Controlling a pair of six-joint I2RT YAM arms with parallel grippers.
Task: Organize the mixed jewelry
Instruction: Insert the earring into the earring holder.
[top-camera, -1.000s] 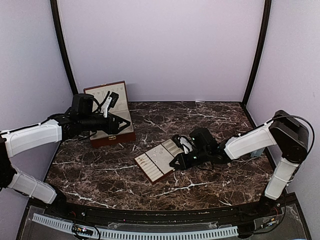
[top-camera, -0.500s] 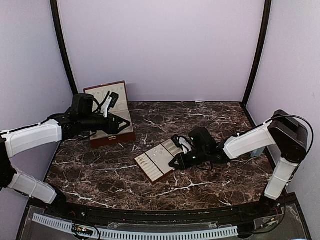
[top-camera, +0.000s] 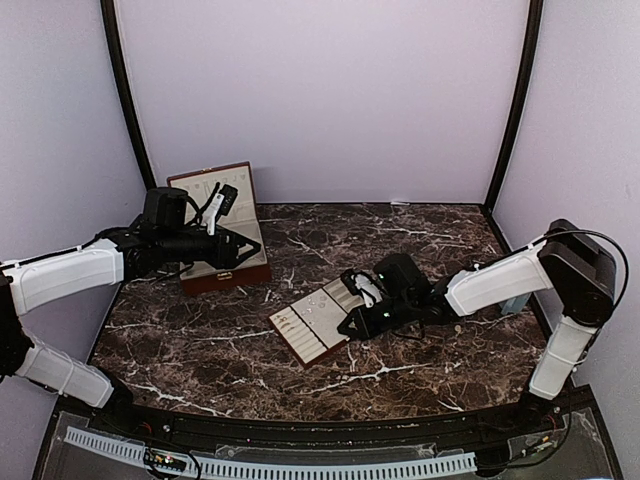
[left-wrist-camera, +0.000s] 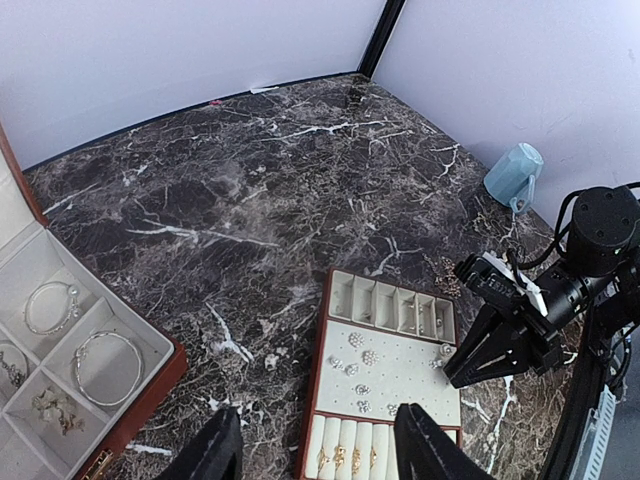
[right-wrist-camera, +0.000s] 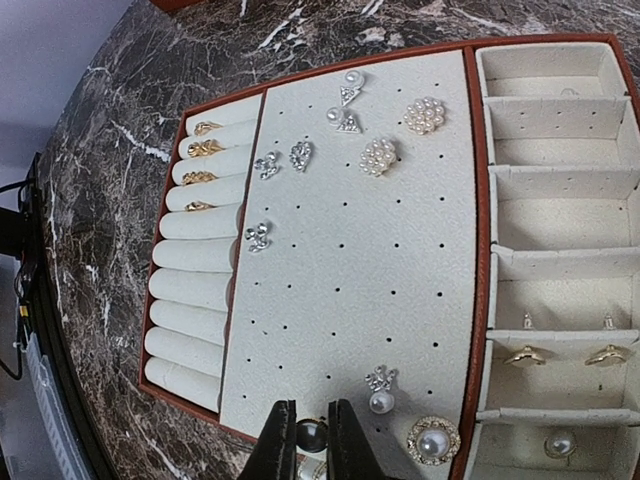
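Your right gripper has barely crept over the last second, pinching a dark round stud at the near edge of the tray, so that placement looks unfinished. Your left gripper hangs spread and empty near the box. The mixed jewelry is split: studs on the tray's panel, 4 gold rings in its rolls, bracelets in the box.

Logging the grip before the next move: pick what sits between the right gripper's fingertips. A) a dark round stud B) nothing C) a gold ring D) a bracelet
A: the right wrist view shows the right gripper closed on a dark round stud at the tray edge.
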